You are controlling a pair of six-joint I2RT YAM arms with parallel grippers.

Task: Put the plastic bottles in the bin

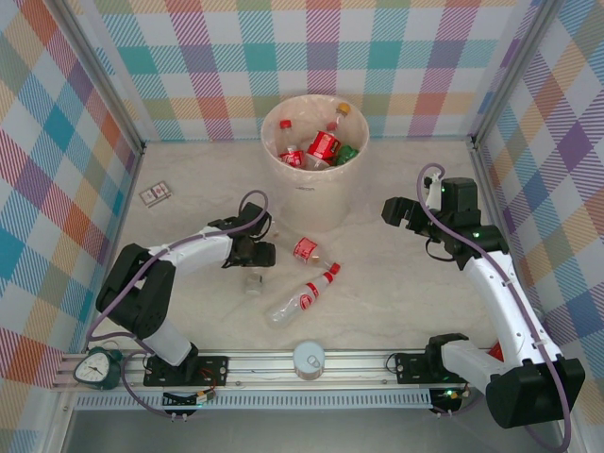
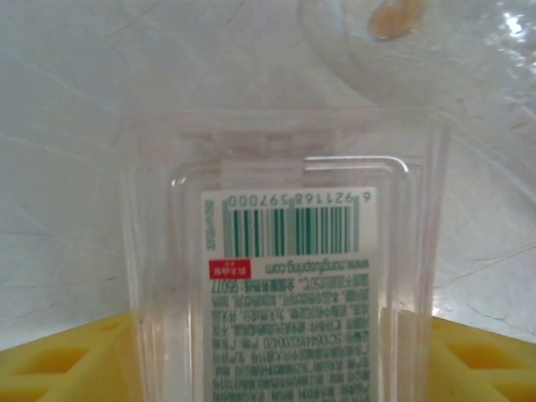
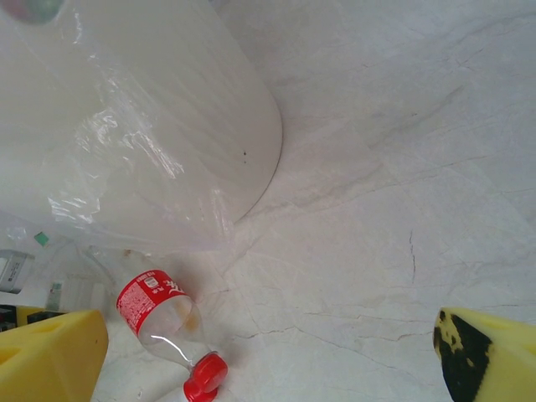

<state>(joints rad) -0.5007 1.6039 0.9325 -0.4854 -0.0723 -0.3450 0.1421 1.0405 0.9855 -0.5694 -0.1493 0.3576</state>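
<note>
A clear square-sided bottle [image 2: 285, 276] with a white barcode label stands between my left gripper's [image 2: 280, 368] yellow fingers [image 2: 59, 360], which have not yet closed on it. From above, the left gripper [image 1: 251, 253] is low over the table with this clear bottle [image 1: 253, 280] under it. Two red-labelled bottles lie to its right: one [image 1: 306, 249] close to the bin, one [image 1: 300, 298] nearer me with its red cap up-right. The bin [image 1: 267, 132] holds several bottles. My right gripper [image 1: 401, 215] hangs open and empty right of the bin, looking at a red-labelled bottle [image 3: 155, 310].
A white-lidded jar [image 1: 309, 359] and a small clock [image 1: 94, 368] rest on the near rail. A small card [image 1: 156, 194] lies at the far left. Checked walls close in three sides. The bin's wall [image 3: 151, 126] stands close to the right gripper.
</note>
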